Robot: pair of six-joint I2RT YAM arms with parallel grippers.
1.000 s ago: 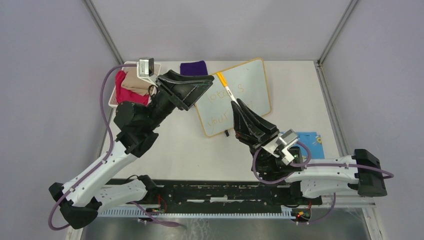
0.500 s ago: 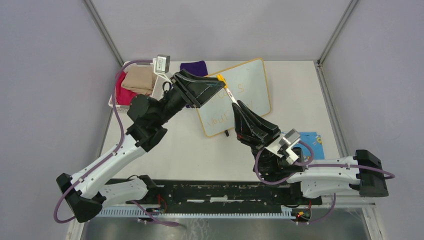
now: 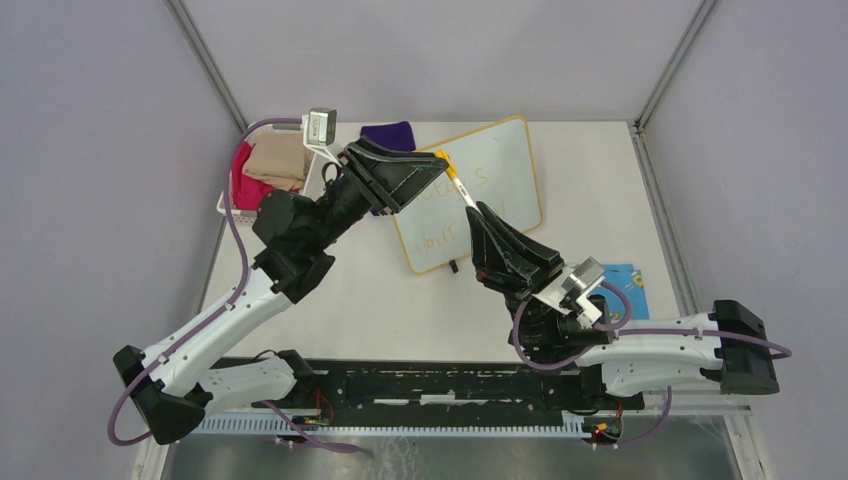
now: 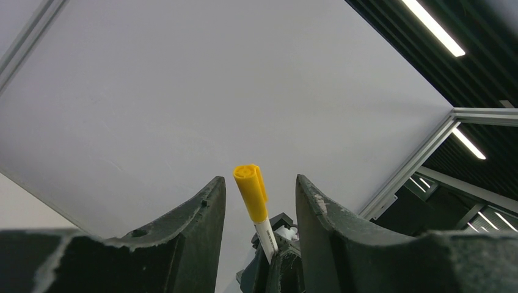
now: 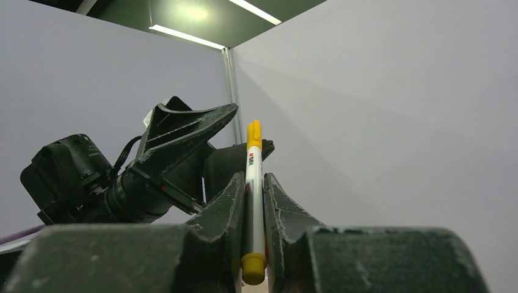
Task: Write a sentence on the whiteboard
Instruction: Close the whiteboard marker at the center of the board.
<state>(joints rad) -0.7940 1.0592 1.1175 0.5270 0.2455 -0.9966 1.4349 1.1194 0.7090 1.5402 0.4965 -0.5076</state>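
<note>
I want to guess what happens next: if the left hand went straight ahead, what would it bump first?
Most likely the yellow cap of the marker. It sits between the open fingers of the left hand; the right hand holds it. Depth is hard to judge.

The whiteboard (image 3: 505, 160) is plain white in a thin yellow-orange frame, its sentence (image 3: 440, 240) faint yellow-orange, the marker (image 5: 253, 183) white-barrelled with yellow cap and end, beside a deep purple cloth (image 3: 388, 134), a magenta cloth (image 3: 243, 185), a beige cloth (image 3: 280, 160), a white basket (image 3: 228, 205), a blue cartoon-print cloth (image 3: 628, 280) and the pale grey counter (image 3: 380, 300).
</note>
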